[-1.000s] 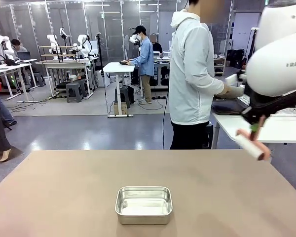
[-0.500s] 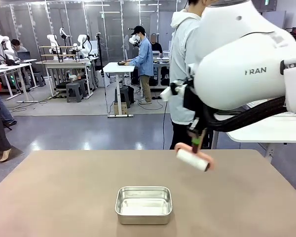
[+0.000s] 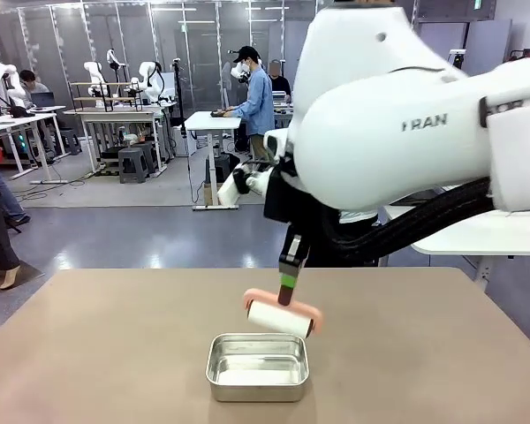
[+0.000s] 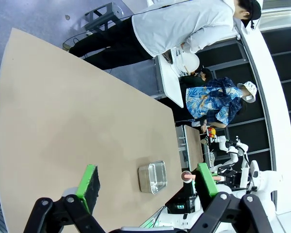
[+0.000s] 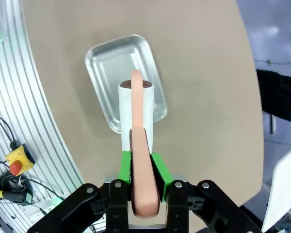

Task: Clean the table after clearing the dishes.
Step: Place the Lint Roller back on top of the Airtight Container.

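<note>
Right hand pinches a lint roller above the steel pan — arm lettering reads "RAN"; left hand spread.

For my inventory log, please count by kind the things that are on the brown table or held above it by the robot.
Steel pan: 1, resting on the table
Lint roller with white roll and salmon-pink handle: 1, clamped in the right gripper, above the pan
Plates, trays, cutlery: 0 on the table
Total: 2
</note>
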Controlling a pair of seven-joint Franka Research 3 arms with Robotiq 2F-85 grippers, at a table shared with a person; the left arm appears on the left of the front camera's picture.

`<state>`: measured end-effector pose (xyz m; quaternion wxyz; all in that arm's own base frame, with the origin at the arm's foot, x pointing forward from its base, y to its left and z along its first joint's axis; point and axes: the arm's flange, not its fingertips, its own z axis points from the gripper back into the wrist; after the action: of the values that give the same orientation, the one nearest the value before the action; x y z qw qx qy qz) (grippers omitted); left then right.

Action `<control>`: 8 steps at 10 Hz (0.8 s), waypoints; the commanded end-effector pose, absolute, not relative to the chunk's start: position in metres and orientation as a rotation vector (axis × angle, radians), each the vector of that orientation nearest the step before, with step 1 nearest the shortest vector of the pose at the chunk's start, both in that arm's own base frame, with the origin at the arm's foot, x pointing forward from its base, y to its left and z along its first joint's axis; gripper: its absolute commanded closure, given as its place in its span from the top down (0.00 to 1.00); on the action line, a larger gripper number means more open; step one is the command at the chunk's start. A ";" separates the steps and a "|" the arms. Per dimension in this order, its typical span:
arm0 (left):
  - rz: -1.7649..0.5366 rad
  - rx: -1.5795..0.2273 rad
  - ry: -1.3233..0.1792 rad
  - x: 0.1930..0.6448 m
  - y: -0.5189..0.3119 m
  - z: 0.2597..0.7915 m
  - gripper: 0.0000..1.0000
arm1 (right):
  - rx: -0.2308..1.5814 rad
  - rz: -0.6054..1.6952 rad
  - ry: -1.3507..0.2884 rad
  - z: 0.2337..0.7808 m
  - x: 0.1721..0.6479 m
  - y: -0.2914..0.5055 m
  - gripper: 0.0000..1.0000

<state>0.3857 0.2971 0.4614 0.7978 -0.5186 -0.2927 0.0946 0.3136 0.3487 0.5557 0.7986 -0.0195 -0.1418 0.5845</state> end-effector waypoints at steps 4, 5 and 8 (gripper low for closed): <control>0.184 -1.115 -0.629 0.383 0.300 0.462 1.00 | -0.042 1.254 -0.304 0.556 0.314 0.349 0.22; 0.184 -1.115 -0.629 0.383 0.300 0.462 1.00 | -0.042 1.254 -0.304 0.556 0.314 0.349 0.22; 0.184 -1.115 -0.629 0.383 0.300 0.462 1.00 | -0.144 1.421 -0.257 0.549 0.331 0.385 0.22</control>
<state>0.3858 0.2970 0.4614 0.7978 -0.5186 -0.2926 0.0945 0.3198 0.3662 0.5459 0.7738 -0.0346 -0.1271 0.6196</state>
